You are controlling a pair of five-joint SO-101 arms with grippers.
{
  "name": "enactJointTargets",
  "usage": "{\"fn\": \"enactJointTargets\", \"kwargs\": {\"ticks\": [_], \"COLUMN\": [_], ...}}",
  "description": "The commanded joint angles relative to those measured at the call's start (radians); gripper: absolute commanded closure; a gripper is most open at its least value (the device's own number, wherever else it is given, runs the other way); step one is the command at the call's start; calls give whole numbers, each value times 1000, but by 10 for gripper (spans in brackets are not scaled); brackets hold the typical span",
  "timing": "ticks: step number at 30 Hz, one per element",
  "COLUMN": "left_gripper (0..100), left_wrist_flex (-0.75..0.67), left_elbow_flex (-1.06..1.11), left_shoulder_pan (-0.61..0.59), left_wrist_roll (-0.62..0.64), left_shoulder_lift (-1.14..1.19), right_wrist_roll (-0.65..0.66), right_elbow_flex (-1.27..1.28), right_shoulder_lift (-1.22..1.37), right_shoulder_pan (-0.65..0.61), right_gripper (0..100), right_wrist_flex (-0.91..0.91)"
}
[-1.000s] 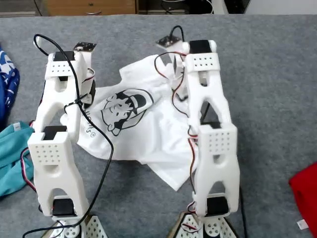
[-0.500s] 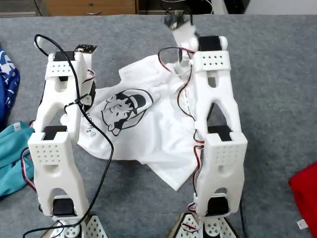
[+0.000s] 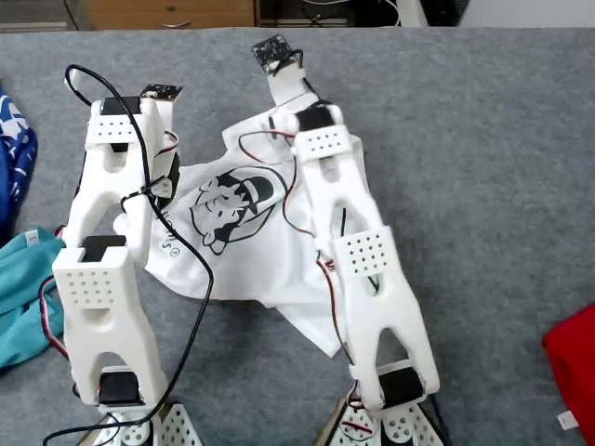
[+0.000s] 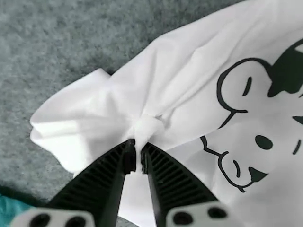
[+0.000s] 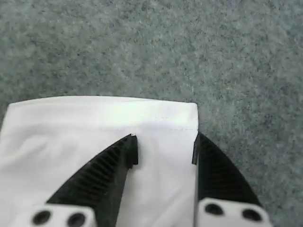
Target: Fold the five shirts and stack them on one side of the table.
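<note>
A white shirt (image 3: 251,242) with a black cartoon print lies crumpled on the grey table between the two arms. My left gripper (image 4: 137,158) is shut on a pinched knot of its fabric near one sleeve (image 4: 71,127), beside the print (image 4: 255,113). At the shirt's far edge my right gripper (image 5: 163,151) stands open, low over a straight stitched hem (image 5: 142,116), with a finger on each side of a cloth corner. The right arm (image 3: 344,214) slants across the shirt. The left arm (image 3: 112,195) stands along its left side.
At the table's left edge lie a teal shirt (image 3: 23,288) and a blue patterned one (image 3: 14,139). A red shirt (image 3: 572,358) sits at the right edge. Bare grey cloth (image 3: 502,167) spreads to the right. Wooden furniture (image 3: 167,13) stands beyond the far edge.
The right arm has swung left over the shirt, its wrist going from the upper right part of the shirt to its far middle edge. The left arm has kept still.
</note>
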Motion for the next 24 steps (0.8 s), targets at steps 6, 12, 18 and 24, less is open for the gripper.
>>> {"fn": "enactJointTargets", "kwargs": {"ticks": [6, 12, 18, 24], "left_gripper": [980, 980, 980, 980], "left_wrist_flex": [-152, -224, -275, -275], "left_elbow_flex": [-29, -21, 6, -34], "left_shoulder_pan": [17, 18, 17, 43], "left_wrist_roll": [8, 84, 80, 81], "left_shoulder_lift": [-4, 2, 51, 64], "right_wrist_roll": [-20, -18, -12, 58], "right_elbow_flex": [-303, -358, -355, -355], "right_shoulder_lift": [70, 30, -90, -182], "right_shoulder_pan": [22, 85, 90, 90], "right_gripper": [878, 984, 992, 992], "right_wrist_flex": [272, 411, 534, 667]}}
